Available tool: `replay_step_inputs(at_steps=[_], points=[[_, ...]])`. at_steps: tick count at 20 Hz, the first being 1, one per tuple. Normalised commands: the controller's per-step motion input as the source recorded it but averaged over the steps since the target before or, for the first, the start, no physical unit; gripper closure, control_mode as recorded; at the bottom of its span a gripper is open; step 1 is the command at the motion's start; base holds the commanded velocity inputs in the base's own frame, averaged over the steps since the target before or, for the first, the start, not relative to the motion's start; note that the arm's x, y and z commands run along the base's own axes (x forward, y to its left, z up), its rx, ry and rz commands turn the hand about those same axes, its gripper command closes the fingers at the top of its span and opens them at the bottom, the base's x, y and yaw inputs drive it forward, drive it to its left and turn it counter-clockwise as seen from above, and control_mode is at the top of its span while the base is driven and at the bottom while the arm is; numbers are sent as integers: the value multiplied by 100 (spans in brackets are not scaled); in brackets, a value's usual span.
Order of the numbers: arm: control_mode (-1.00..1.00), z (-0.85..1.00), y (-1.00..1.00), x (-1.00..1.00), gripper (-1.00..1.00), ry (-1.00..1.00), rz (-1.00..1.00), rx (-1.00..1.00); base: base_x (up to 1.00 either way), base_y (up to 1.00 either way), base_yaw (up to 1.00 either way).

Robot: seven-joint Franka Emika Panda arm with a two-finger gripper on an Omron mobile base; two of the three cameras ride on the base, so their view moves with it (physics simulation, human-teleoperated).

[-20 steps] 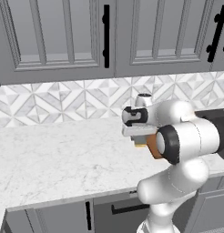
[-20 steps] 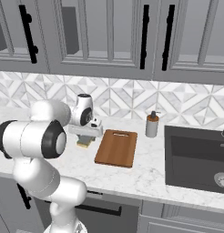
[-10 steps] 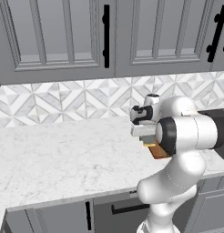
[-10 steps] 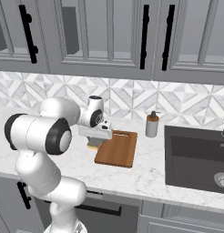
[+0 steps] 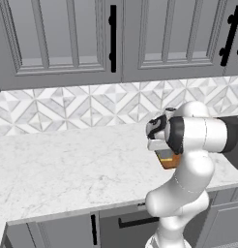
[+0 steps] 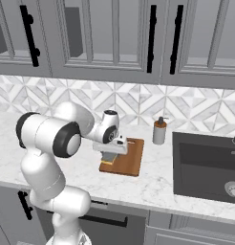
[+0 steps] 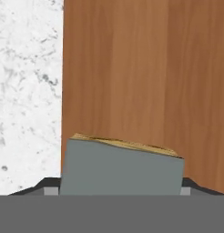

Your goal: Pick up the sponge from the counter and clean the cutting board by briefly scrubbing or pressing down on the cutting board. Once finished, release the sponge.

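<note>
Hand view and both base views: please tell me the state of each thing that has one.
Grey-topped yellow sponge block: gripped, over the board.
Reddish-brown wooden cutting board: flat on the counter.
Two-finger gripper: closed on the sponge, above the board.
Grey upper cabinet doors: shut.
Small grey soap bottle: upright.

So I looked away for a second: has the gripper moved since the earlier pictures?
Yes. In the right base view the gripper, carrying the sponge, has travelled toward the soap bottle and now hangs over the cutting board.

Even, shadowless rendered light; slightly soft, low-resolution.
</note>
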Motion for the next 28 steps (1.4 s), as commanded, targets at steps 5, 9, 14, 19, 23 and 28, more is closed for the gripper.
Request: replay_step_inputs(at_steps=[5, 9, 14, 19, 23, 28], points=[[-100, -44, -10, 22, 100, -12, -13, 0, 0, 0, 0], [-100, -29, -31, 12, 100, -12, -10, 0, 0, 0, 0], [-100, -13, -42, 23, 100, -2, -7, 0, 0, 0, 0], [-100, -17, -45, 13, 100, -1, -7, 0, 0, 0, 0], [-100, -25, -54, -1, 100, -6, -5, 0, 0, 0, 0], [-100, -60, -9, -78, 100, -18, -3, -6, 0, 0, 0]])
